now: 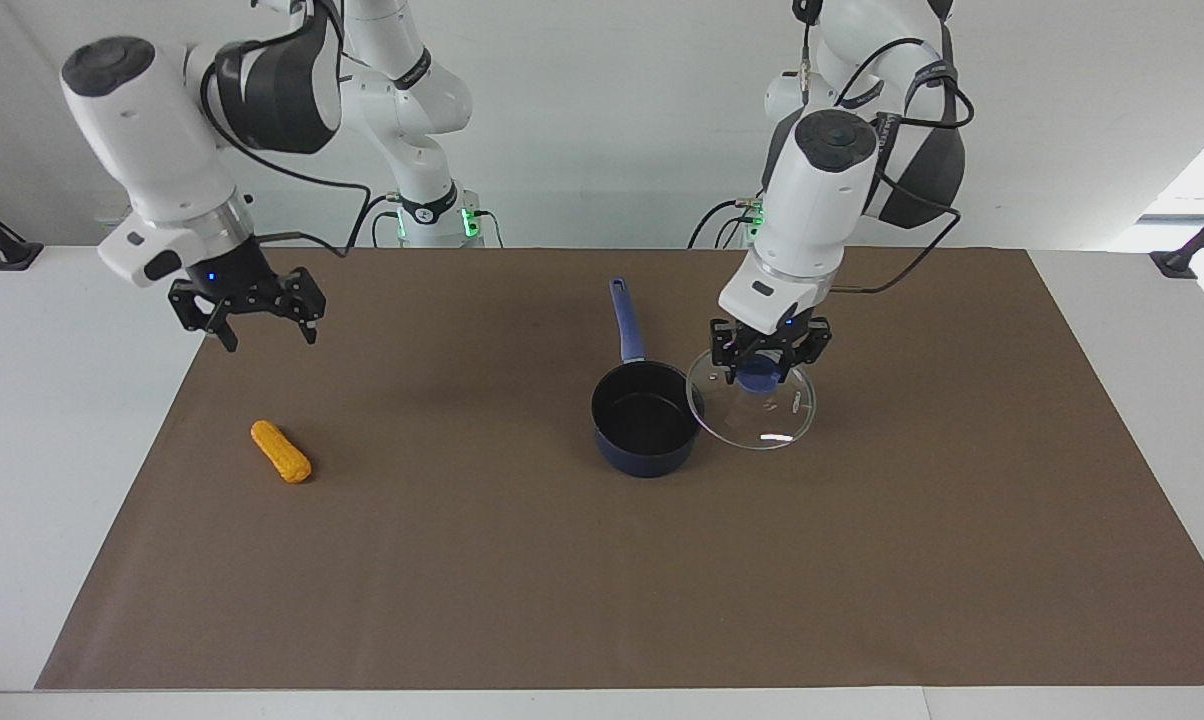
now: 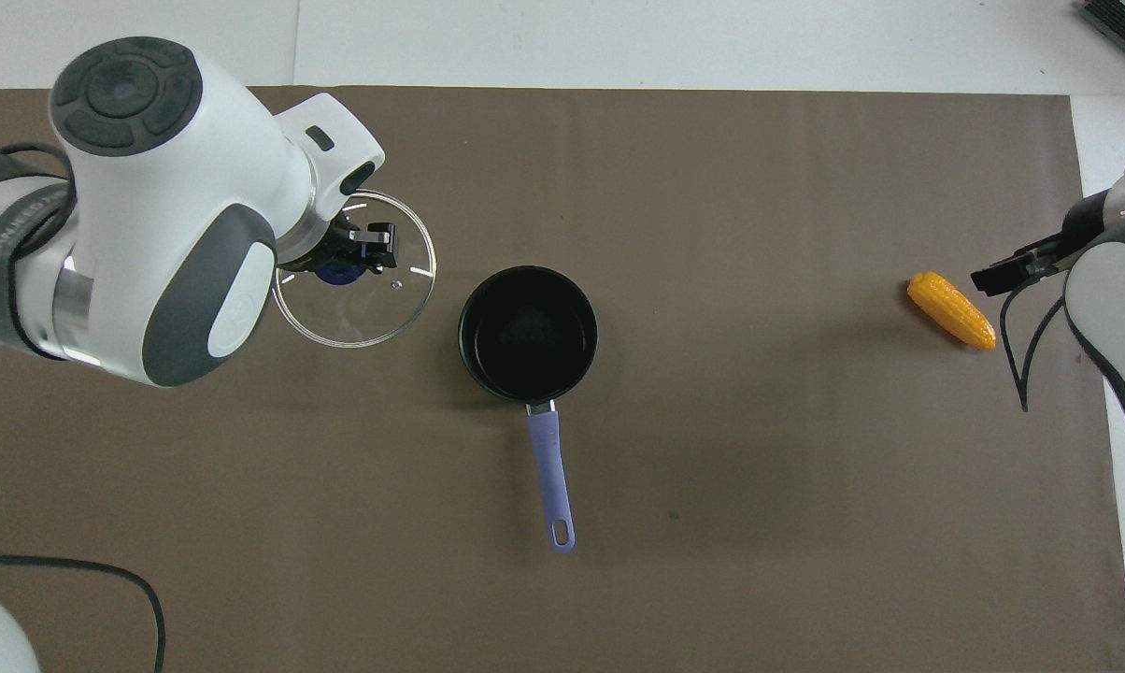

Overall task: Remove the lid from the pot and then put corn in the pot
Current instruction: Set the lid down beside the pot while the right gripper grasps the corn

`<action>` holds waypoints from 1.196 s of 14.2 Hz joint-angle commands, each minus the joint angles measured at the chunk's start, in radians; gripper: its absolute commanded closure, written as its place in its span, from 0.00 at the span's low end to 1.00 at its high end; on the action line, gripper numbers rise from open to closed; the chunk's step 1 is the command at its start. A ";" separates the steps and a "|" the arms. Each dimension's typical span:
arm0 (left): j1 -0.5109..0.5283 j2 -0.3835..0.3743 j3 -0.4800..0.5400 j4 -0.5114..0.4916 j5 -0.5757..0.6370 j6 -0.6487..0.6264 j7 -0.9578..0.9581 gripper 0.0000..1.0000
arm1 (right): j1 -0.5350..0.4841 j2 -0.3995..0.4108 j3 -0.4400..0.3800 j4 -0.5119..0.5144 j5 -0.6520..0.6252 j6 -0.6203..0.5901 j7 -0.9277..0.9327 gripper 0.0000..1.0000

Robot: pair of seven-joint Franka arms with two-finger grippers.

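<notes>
Meanwhile: left gripper (image 1: 770, 362) clamped on the blue knob of the lid (image 1: 752, 408), carried just clear of the pot (image 1: 645, 417) toward the left arm's end. Right gripper (image 1: 254, 313) spread apart, hung at about twelve o'clock above the corn (image 1: 281, 451) in the facing view. Likely light, stiff, bumpy; best pinched across its middle. Glass, so breakable.

A large brown mat (image 1: 562, 560) covers most of a white table (image 1: 52, 420), whose bare surface shows at both ends and along the edges. Two black stands (image 1: 2, 245) sit at the table's corners nearest the wall. A plain white wall (image 1: 602, 120) rises behind it.
</notes>
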 commanded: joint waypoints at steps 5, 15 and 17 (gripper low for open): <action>0.218 -0.061 -0.010 -0.099 -0.016 0.009 0.312 1.00 | -0.049 0.102 0.007 -0.135 -0.003 0.219 -0.298 0.00; 0.410 -0.273 -0.008 -0.528 -0.028 0.242 0.496 1.00 | -0.049 0.151 0.010 -0.184 0.017 0.313 -0.320 0.00; 0.433 -0.283 -0.008 -0.586 -0.028 0.273 0.496 1.00 | -0.026 0.153 0.008 -0.184 0.016 0.316 -0.285 0.09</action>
